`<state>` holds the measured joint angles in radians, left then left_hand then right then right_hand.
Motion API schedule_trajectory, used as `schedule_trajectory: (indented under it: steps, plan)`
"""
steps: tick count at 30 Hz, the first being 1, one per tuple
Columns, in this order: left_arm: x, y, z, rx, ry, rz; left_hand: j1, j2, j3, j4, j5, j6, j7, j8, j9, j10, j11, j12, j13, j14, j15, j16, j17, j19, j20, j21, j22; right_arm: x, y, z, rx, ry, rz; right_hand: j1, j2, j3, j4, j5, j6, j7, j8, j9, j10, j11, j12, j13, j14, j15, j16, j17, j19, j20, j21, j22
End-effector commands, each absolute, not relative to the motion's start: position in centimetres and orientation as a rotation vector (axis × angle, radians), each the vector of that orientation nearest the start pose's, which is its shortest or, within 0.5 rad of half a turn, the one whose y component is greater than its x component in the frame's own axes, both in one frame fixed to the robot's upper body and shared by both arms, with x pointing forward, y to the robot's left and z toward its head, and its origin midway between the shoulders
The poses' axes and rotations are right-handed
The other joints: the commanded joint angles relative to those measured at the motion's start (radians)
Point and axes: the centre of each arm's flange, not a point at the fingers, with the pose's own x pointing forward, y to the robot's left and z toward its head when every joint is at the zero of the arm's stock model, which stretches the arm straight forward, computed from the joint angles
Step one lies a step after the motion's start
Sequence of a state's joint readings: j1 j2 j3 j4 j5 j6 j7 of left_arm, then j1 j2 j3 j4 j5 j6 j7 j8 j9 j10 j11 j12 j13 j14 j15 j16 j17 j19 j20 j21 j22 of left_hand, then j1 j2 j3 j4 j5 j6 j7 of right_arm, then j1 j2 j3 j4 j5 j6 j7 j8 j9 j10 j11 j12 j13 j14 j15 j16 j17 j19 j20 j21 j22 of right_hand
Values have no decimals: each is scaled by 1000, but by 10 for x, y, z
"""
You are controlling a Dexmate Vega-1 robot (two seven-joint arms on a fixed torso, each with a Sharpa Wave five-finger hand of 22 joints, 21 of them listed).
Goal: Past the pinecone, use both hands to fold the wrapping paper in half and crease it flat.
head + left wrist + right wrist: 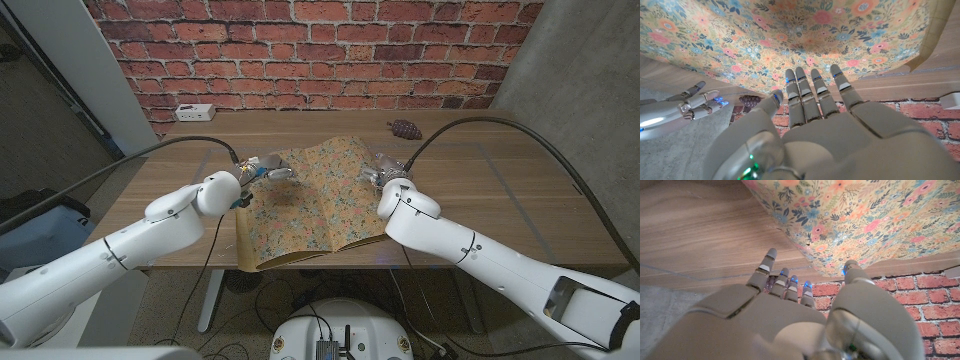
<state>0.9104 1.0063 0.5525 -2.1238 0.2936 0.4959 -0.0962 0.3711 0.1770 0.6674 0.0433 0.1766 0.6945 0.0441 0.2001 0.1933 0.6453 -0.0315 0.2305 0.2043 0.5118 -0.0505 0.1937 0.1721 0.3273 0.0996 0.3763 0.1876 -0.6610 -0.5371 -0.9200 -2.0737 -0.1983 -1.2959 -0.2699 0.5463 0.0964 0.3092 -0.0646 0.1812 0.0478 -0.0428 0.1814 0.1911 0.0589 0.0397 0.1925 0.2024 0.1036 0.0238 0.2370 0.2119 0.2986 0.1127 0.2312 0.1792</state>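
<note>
From the head camera, the floral-printed sheet of kraft wrapping paper (305, 205) lies spread on the wooden table (500, 190), with the small brown pinecone (405, 128) well beyond its far right corner. The left hand (262, 170) sits at the paper's far left corner and the right hand (385, 170) at its far right edge; whether either pinches the sheet I cannot tell here. In the left wrist view, the left hand's fingers (812, 90) reach straight toward the paper's edge, spread and holding nothing. In the right wrist view, the right hand's fingers (785, 280) likewise extend beside the lifted edge, gripping nothing. The paper looks light, thin and easily crumpled, so matched corner pinches seem best.
</note>
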Motion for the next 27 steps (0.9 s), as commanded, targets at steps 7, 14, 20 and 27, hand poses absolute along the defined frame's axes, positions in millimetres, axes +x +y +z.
schedule_trajectory:
  steps: [7, 14, 20, 27]
  plan:
    - [553, 230, -15, 1402, -278, -146, -24, 1, 10, 16, -3, 37, 8, 14, 2, 32, 7, 11, 1, 39, 0, 5, -3, 38, 0, 16, 1, 566, -132, -33, -934, 29, -136, 21, 34, 10, -20, -1, -44, 7, 0, 2, -37, 11, -4, 4, 48, 2, 18, 1, 53, 19, 11, 5]
    - [559, 231, -18, 1421, -233, -158, -32, 4, 13, 25, -3, 33, 9, 10, 2, 26, 6, 7, 1, 39, 2, 2, -2, 40, 0, 16, 2, 569, -134, -34, -907, 52, -114, 20, 44, 10, -20, 0, -61, 9, -1, 2, -48, 20, -4, 4, 51, 10, 19, 4, 62, 18, 12, 5]
    - [567, 234, -23, 1434, -179, -161, -43, 5, 15, 37, -3, 25, 11, 6, 2, 20, 6, 2, 1, 36, 2, -2, -1, 40, 1, 15, 2, 570, -135, -34, -851, 14, -78, 6, 60, 7, -12, 3, -72, 8, 4, 2, -52, 33, 2, 4, 115, 18, 46, 11, 116, 25, 28, 6]
    - [574, 239, -26, 1429, -160, -158, -53, 5, 16, 47, -3, 14, 7, 0, 2, 13, 6, -2, 1, 28, 5, -6, 0, 38, 2, 13, 2, 575, -140, -35, -757, 8, 27, -30, 62, 4, 7, 5, -85, 16, 9, 2, -34, 45, 13, 1, 269, 16, 92, 16, 219, 24, 60, 7]
